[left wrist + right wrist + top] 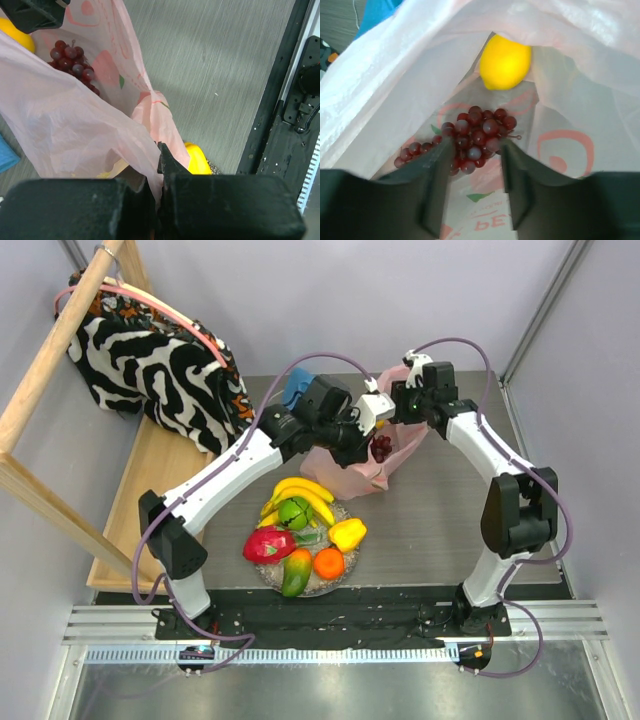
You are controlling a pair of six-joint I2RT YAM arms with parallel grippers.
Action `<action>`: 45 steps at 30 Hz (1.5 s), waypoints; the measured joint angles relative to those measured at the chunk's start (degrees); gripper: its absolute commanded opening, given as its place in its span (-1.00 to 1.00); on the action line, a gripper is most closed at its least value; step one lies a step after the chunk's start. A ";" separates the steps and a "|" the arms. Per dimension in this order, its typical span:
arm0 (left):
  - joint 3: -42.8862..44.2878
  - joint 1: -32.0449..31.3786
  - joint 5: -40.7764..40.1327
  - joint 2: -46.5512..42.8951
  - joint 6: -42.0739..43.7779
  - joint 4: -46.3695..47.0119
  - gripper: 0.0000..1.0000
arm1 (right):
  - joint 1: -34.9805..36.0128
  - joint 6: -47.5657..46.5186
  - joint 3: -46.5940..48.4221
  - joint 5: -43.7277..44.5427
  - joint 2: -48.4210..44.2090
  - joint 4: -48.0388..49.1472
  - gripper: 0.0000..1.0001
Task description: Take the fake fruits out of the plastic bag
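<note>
My left gripper [159, 150] clenched on a fold of the pink bag [75, 130], grapes [477, 127] beyond the open fingers of my right gripper [476, 146], not gripped, lemon [505, 62] just beyond, plain only in that wrist view.

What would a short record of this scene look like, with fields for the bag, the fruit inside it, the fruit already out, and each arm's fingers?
Bag: pink plastic bag, mouth open
Inside bag: grapes, lemon
Out, on plate: banana bunch, green apple, dragon fruit, yellow pepper, orange, mango
Left fingers: shut on the bag's edge
Right fingers: inside the bag, open short of the grapes; holding nothing
</note>
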 measured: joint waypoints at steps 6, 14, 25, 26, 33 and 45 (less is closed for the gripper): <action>-0.63 0.00 0.02 0.00 -0.02 -0.07 -1.00 | 0.39 3.39 0.50 -0.17 4.94 0.61 0.42; -1.51 0.00 0.04 -0.11 0.00 -0.07 -1.00 | 2.03 5.40 9.31 4.46 18.14 0.52 0.63; -2.03 0.02 0.50 -0.09 -0.24 -0.17 -1.00 | 5.86 5.14 23.76 13.31 29.88 1.60 0.63; -2.03 0.02 0.48 -0.09 -0.24 -0.17 -1.00 | 5.95 4.87 25.42 13.77 31.61 1.55 0.55; -2.14 0.11 0.17 -0.09 -0.20 0.02 -1.00 | 6.05 -1.14 32.57 14.10 38.27 2.56 -0.35; 1.53 1.01 -0.79 2.05 3.21 -1.31 -1.00 | 3.37 -7.67 18.32 2.49 22.25 -0.39 -0.63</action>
